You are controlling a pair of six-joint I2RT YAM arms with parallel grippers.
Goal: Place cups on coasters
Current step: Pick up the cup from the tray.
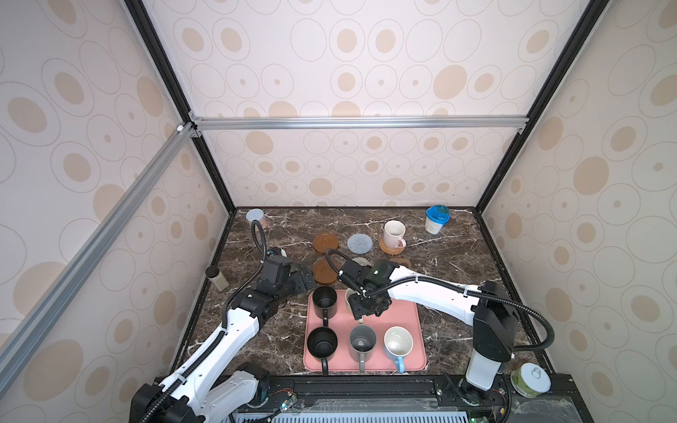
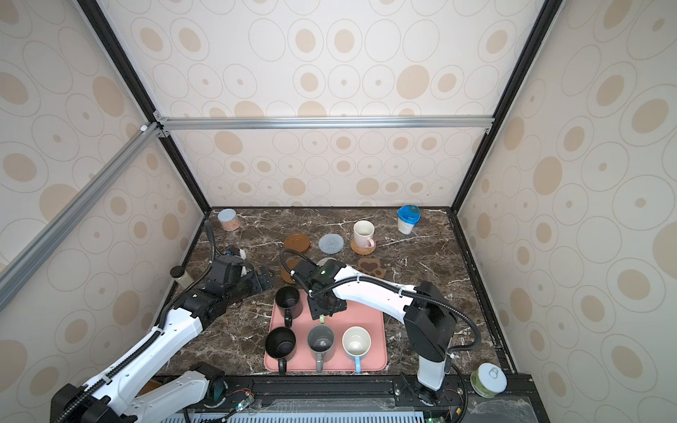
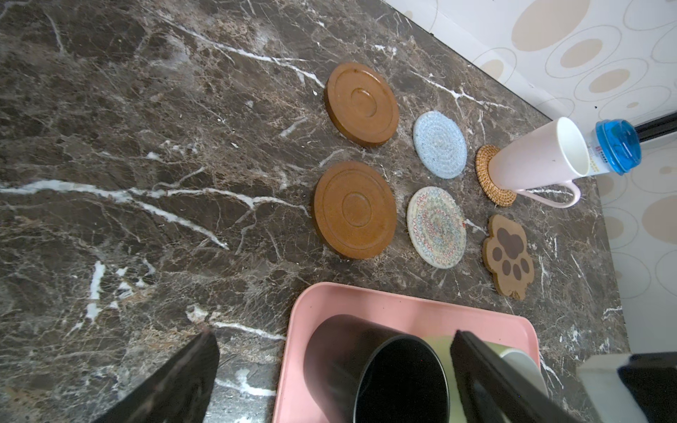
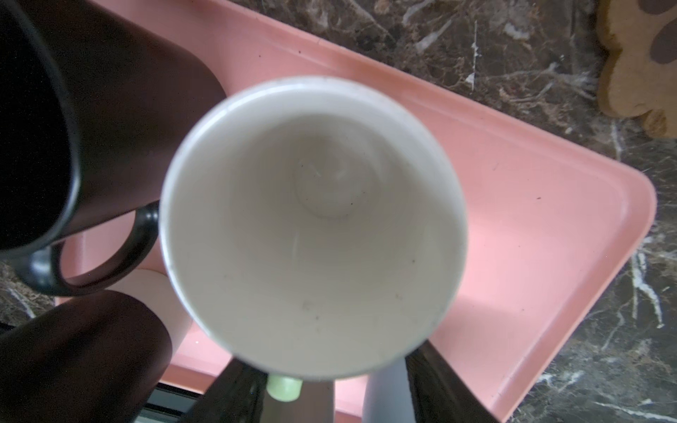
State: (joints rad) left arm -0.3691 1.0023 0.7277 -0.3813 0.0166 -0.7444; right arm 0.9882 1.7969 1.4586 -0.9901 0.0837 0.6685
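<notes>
1. On the marble tabletop (image 1: 458, 263), taking the far wall as twelve o'clock, one cup is already sitting in place. The pale pink mug (image 1: 394, 234) is standing upright on the orange rattan coaster (image 1: 387, 251), at one o'clock in the coaster cluster.
2. Five mats are lying bare: the far brown saucer disc (image 1: 326, 242), the near brown saucer disc (image 3: 354, 210), the blue-grey crochet round (image 1: 360, 243), the whitish woven round (image 3: 436, 225) and the brown paw coaster (image 2: 372, 267).
3. Five mugs are waiting upright on the pink tray (image 1: 410, 318), at six o'clock from the cluster. They are the far black mug (image 1: 324, 301), the near black mug (image 1: 321, 342), the grey mug (image 1: 362, 342), the light blue mug (image 1: 398, 342) and the pale green mug (image 4: 315, 227). I judge the task barely begun.
4. The right arm is reaching in from four o'clock. The right gripper (image 1: 366, 309) is pointing down over the pale green mug, at the tray's twelve o'clock edge. Its jaws are standing partly apart either side of the green handle; whether they are pinching it, I cannot tell.
5. The left arm is stretching in from seven o'clock. The left gripper (image 1: 306, 281) is hovering by the tray's eleven o'clock corner, spread wide and holding nothing.
</notes>
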